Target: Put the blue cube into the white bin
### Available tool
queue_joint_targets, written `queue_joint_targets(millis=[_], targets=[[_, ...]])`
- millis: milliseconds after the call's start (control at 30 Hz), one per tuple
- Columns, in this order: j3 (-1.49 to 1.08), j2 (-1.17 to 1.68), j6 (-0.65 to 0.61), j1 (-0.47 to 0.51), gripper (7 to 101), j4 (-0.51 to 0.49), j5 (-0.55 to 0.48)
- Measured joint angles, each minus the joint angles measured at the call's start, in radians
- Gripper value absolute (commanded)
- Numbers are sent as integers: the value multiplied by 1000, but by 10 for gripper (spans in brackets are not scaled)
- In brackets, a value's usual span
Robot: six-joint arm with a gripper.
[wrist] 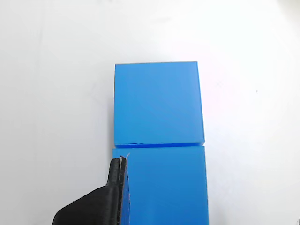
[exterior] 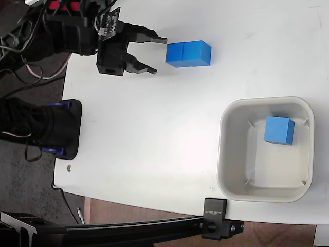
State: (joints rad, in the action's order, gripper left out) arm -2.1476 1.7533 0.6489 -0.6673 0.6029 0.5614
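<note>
**Q:** Where does the pincer stand?

**A:** My pincer is at the top of the desk in the fixed view, spread wide and gripping nothing. Its tips are just short of the near blue cube. In the wrist view one dark finger lies along that cube's left edge, the other out of frame.

**Q:** Why that cube?

**A:** Two cubes sit face to face in a row; the far blue cube is behind the near one on my line of approach. The near one is reached first, so I judge it the one to take.

**Q:** And the white bin?

**A:** Well apart, at the lower right of the fixed view, upright and open. One more blue cube lies inside it already.

**Q:** Any risk?

**A:** The pair touch; closing off-centre could nudge the far one. I would straddle the near cube squarely first.
</note>
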Motion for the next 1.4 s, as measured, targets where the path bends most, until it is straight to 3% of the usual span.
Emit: queue_joint_targets(millis=[367,1400], targets=[[49,-71,-31,-37,1000,-61,-12],[-41,-129,-31,29,978,-213,-86]])
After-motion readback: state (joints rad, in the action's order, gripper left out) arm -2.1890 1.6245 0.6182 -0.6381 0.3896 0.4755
